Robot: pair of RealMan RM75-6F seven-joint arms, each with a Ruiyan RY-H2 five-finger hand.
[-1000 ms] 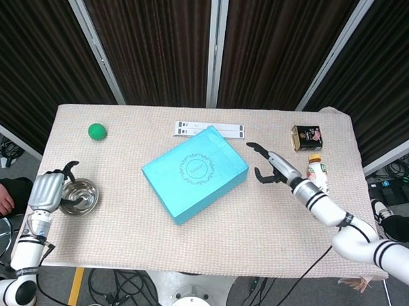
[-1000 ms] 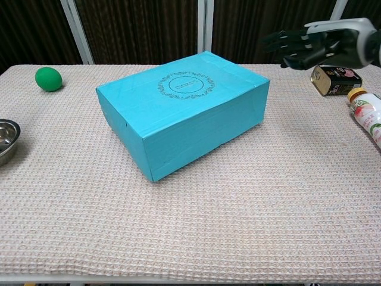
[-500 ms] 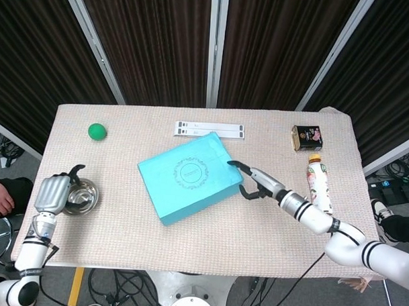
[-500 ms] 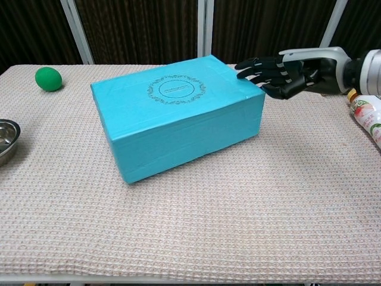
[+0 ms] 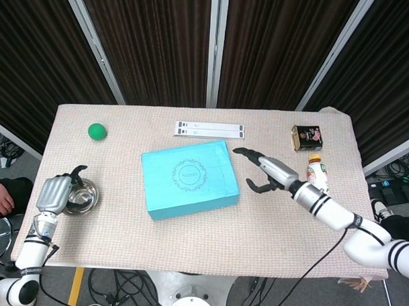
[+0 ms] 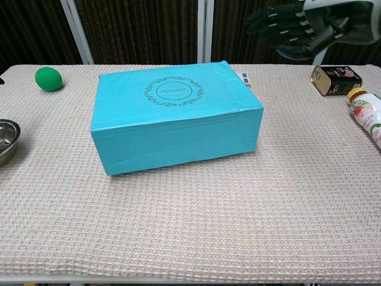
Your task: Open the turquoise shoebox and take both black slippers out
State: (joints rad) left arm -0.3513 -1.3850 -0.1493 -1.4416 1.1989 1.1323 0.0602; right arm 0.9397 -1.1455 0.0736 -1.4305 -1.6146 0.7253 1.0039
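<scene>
**Closed shoebox sitting mid-desk, both robot hands holding nothing**

Dark pleated curtains with pale uprights are hanging behind a desk (image 5: 121, 237) covered in a beige waffle-weave cloth. The turquoise shoebox (image 5: 189, 178) is lying at the centre of the desk with its lid on; a round ornamental emblem is printed on the lid, and its lettering is too small to read. The black slippers are not showing in either view.

The right robot hand (image 5: 263, 171) is hovering at the shoebox's 3 o'clock, just beside it and raised above the cloth, fingers spread and gripping nothing. The left robot hand (image 5: 54, 193) is hanging at the desk's 8 o'clock edge, fingers loosely bent and empty, just beside a steel bowl (image 5: 82, 196).

A green ball (image 5: 96, 130) is resting toward 10 o'clock. Two white strips (image 5: 210, 130) with dark marks, unreadable, are lying at 12 o'clock. Toward 2 o'clock a dark tin (image 5: 306, 138) with a pink-and-gold label is lying on its side, and a bottle (image 5: 317, 172) with an orange cap and a peach-toned label is lying near it; neither label is legible.
</scene>
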